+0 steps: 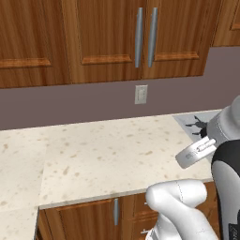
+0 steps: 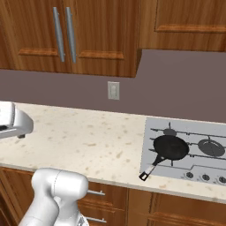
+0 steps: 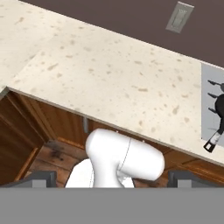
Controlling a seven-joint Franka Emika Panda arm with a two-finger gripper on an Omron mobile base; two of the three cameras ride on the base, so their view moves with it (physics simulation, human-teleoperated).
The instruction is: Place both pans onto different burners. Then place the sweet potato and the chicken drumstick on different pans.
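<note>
One black pan [image 2: 170,148] sits on the front left burner of the grey steel cooktop [image 2: 194,132], its long handle [image 2: 150,170] reaching past the cooktop's front edge. The hand view catches that pan [image 3: 219,105] at its right edge. A bare burner [image 2: 211,148] lies to the pan's right. My gripper [image 3: 113,179] hangs in the air well left of the cooktop, in front of the counter, open, with nothing between its fingertips [image 3: 39,178]. The white hand [image 1: 197,152] looks back over the counter. The sweet potato and the chicken drumstick are out of view.
A long beige speckled counter [image 2: 88,137] stretches left of the cooktop and turns a corner at the far left [image 1: 18,187]. Wooden wall cabinets [image 2: 66,35] hang above, and a wall outlet [image 2: 113,90] is on the backsplash. Small knobs [image 2: 205,177] line the cooktop's front.
</note>
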